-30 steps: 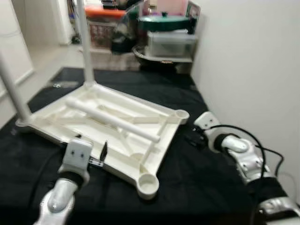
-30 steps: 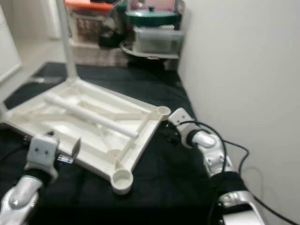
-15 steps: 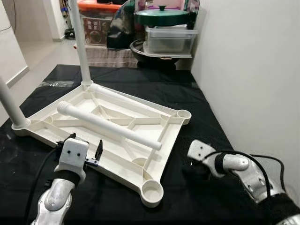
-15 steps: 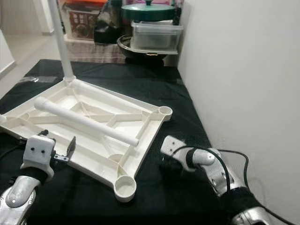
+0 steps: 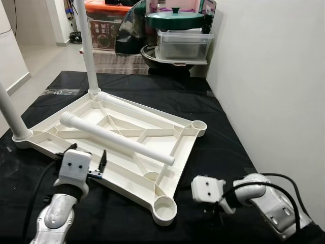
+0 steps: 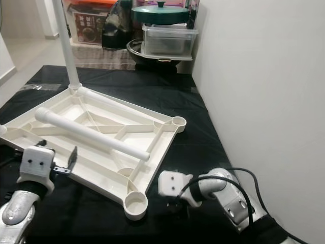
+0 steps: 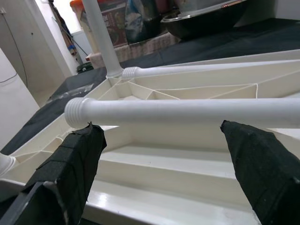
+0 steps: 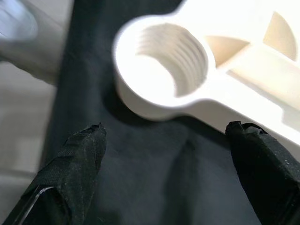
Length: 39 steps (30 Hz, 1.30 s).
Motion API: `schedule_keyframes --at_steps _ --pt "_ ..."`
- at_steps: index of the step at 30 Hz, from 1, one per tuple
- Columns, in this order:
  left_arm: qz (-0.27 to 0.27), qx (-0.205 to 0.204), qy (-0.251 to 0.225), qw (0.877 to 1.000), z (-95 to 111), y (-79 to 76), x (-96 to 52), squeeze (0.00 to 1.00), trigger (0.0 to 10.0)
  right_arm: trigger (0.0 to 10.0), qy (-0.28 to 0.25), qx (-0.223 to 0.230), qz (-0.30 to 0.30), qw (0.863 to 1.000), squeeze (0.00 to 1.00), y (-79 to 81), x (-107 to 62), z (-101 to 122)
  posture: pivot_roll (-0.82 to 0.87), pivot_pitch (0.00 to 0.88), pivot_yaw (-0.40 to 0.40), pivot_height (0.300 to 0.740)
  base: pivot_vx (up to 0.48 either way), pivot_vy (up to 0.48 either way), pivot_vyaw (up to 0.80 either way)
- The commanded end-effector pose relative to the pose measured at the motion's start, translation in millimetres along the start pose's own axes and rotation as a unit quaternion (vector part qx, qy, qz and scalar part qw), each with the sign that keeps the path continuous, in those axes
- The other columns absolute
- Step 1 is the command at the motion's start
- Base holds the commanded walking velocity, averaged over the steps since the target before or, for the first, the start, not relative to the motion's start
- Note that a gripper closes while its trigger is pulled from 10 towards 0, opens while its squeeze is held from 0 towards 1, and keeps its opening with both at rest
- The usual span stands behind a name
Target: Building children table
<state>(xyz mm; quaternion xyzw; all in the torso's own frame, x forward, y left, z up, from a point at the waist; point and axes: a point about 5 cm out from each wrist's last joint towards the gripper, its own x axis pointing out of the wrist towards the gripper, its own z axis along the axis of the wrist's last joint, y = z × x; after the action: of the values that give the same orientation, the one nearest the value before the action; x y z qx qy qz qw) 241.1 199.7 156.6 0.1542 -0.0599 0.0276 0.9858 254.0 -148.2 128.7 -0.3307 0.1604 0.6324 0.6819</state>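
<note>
An upside-down white tabletop lies on the black cloth. Two white legs stand screwed into it, one at the far corner and one at the left corner. A loose leg rests across its ribs. The near socket and the right socket are empty. My left gripper is open at the tabletop's near edge, facing the loose leg. My right gripper is open just above the cloth, beside the threaded near socket.
A white wall runs close along the right of the cloth. At the back stand a clear plastic box under a green lid, a dark pan and storage boxes. Pale floor lies to the left. A black cable loops over my right forearm.
My right arm has swung back from the right corner socket toward me and now sits beside the near socket. The left gripper has barely moved. The camera steadied.
</note>
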Motion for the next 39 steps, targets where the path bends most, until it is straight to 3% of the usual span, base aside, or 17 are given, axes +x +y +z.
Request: schedule_keyframes --at_steps 1,7,19,31,34,39 --pt "0.003 0.004 -0.003 1.000 0 1.4 1.1 0.00 10.0 10.0 -0.020 0.005 0.003 1.000 0.00 1.8 3.7 8 0.04 0.000 -0.101 0.740 0.000 0.000 0.00" --pt "0.010 0.006 -0.004 1.000 1 4.4 1.9 0.00 10.0 10.0 -0.042 0.008 0.009 0.999 0.00 4.6 17.8 18 0.05 0.000 -0.101 0.740 0.000 0.000 0.00" --pt "0.022 0.010 -0.003 1.000 0 11.1 1.3 0.00 10.0 10.0 -0.050 0.024 0.028 0.998 0.00 7.0 27.6 20 0.06 0.000 -0.106 0.740 0.000 0.000 0.00" --pt "0.021 0.009 -0.004 1.000 0 10.9 2.3 0.00 10.0 10.0 -0.085 0.054 -0.017 0.995 0.00 -16.4 5.9 29 0.05 0.000 -0.094 0.740 0.000 0.000 0.00" --pt "0.016 0.014 -0.002 1.000 -2 11.5 1.6 0.00 10.0 10.0 -0.039 0.053 -0.031 0.997 0.00 -22.3 -7.6 9 0.05 0.000 -0.091 0.740 0.000 0.000 0.00" --pt "0.015 0.015 -0.002 1.000 -2 12.0 1.0 0.00 10.0 10.0 0.023 0.035 -0.023 0.999 0.00 -19.9 -14.4 -11 0.06 0.000 -0.091 0.740 0.000 0.000 0.00"
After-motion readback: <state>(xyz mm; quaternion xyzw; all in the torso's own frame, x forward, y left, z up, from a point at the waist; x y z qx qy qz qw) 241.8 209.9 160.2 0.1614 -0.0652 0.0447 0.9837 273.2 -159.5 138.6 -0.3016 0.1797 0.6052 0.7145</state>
